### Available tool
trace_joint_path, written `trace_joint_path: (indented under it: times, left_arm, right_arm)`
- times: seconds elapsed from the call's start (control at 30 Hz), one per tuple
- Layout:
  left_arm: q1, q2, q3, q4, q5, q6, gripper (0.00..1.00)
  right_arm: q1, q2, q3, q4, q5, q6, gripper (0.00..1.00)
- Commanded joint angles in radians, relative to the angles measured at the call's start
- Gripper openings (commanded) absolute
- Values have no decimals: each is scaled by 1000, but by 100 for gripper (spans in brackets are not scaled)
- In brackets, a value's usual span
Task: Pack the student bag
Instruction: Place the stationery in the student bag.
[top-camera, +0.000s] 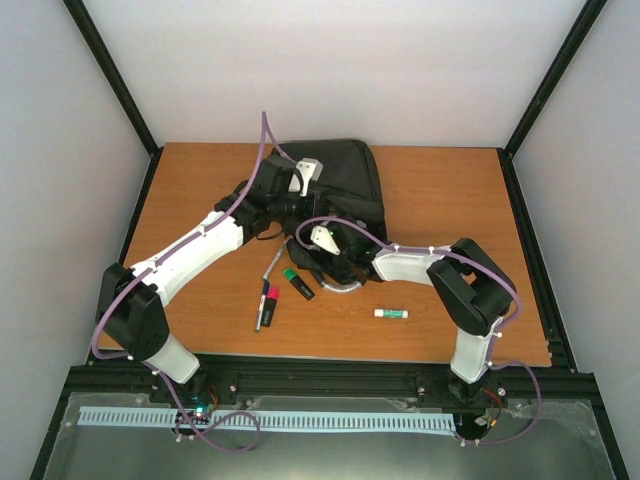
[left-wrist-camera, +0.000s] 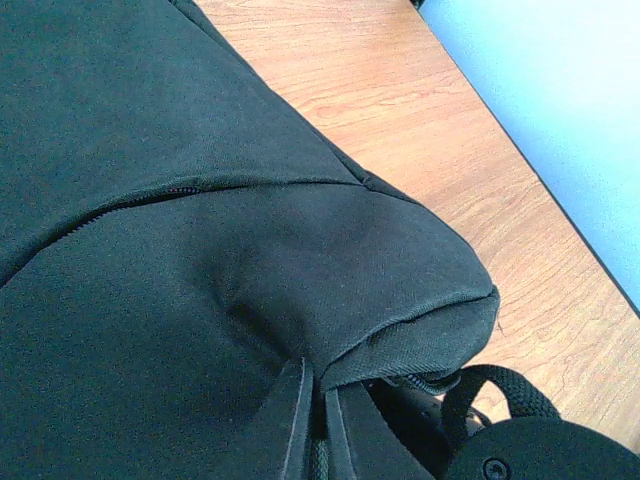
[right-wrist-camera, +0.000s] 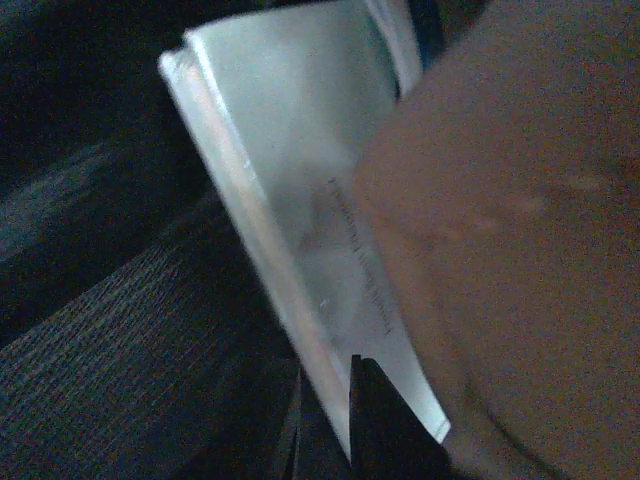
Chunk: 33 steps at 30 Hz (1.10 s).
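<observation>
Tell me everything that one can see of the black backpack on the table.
The backpack is black woven fabric, soft and creased, lying flat at the far middle of the wooden table. A zip seam crosses its front, and a black strap loops at one corner. The left end effector touches a fold of it.

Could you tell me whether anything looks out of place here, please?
Nothing looks spilled or damaged. The bag lies creased, and pens and a glue stick lie loose on the table, not yet packed.
</observation>
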Motion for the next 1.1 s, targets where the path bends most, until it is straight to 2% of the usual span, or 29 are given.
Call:
trace_joint_path:
  times: [0.0, 0.2, 0.33, 0.47, 0.53, 0.67, 0.77, 0.83, 0.9, 0.97, 1.0, 1.03, 1.07]
  left_arm:
    - [5, -12, 66, 59, 20, -17, 1]
    - [5, -2, 80, 32, -6, -4, 1]
    - [5, 10, 85, 23, -7, -3, 1]
    - [5, 37, 130, -17, 15, 16, 3]
    - [5, 63, 150, -46, 13, 35, 5]
    - [-10, 103, 169, -67, 3, -7, 5]
    - [-40, 102, 169, -88, -2, -19, 5]
    - [-65, 97, 150, -96, 4, -3, 8]
    - [-90, 103, 144, -159, 24, 18, 17]
    - [-119, 85, 126, -193, 33, 36, 38]
    - [-130, 65, 104, -194, 37, 42, 56]
    - [-136, 31, 71, -176, 48, 38, 85]
    - [-135, -4, 18, -149, 67, 27, 98]
  right_arm:
    - [-8, -77, 10, -201, -43, 73, 17]
    - [-9, -272, -70, -444, -258, 99, 31]
    - [-9, -451, -129, -555, -374, 132, 36]
    - [-33, -629, -185, -553, -370, 218, 39]
    - [-105, -688, -178, -557, -386, 274, 41]
    - [-376, -739, -130, -587, -572, 360, 43]
    - [-544, -727, -108, -597, -683, 390, 48]
    - [-594, -716, -106, -603, -734, 399, 51]
    - [-606, -720, -126, -609, -773, 403, 53]
    - [-606, -728, -138, -626, -797, 395, 55]
    - [-606, -736, -145, -629, -796, 393, 56]
    - [-606, -746, -154, -630, -796, 390, 56]
    - [-607, -755, -163, -631, -799, 384, 57]
